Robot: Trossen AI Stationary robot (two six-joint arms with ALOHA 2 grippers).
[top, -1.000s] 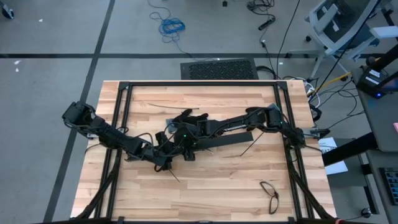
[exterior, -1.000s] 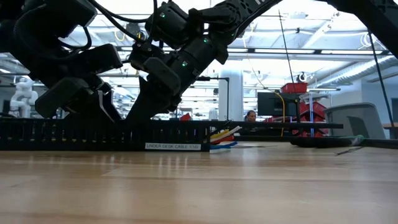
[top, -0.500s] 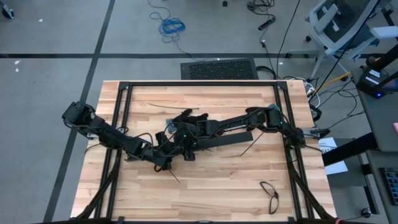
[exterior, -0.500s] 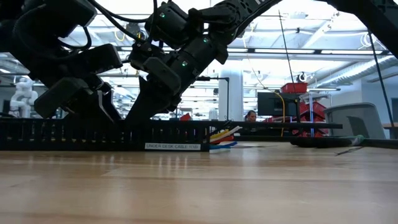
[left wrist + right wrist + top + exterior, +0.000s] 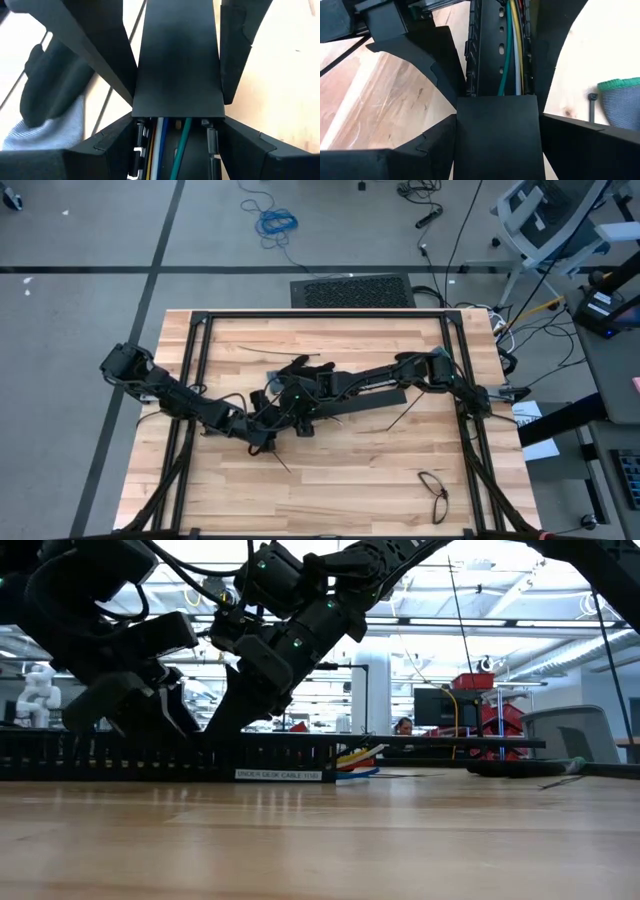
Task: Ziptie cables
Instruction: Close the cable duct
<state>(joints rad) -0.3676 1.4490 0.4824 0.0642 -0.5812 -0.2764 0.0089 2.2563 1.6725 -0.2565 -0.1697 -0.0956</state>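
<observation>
A long black slotted bar (image 5: 345,404) lies across the table's middle, and both grippers meet over it. Thin cables, green, white, yellow and blue (image 5: 165,145), run lengthwise inside its open channel (image 5: 512,45) and pass under a flat black lid (image 5: 497,140). Their coloured ends stick out of the bar's end (image 5: 358,758). My left gripper (image 5: 176,125) straddles the open part of the bar. My right gripper (image 5: 497,117) straddles the lidded part just beside it. The thicker black cable does not show. My left gripper has the slotted bar's open part (image 5: 210,137) between its two fingers, one on each side wall. The fingers come slanting down from the table's left, across the bar. The bar lies flat on the table (image 5: 170,755). My right gripper has the bar's lidded part (image 5: 470,125) between its two fingers, one at each long edge. The fingers come slanting down from the table's right, across the bar, which rests on the table.
A dark glove (image 5: 300,368) lies just beyond the bar. Thin black zip ties lie loose (image 5: 243,348), (image 5: 402,418), (image 5: 280,463), and one sits beside the grey glove cuff (image 5: 591,105). A small dark loop (image 5: 434,490) lies near the right front. A black frame (image 5: 320,315) rims the table.
</observation>
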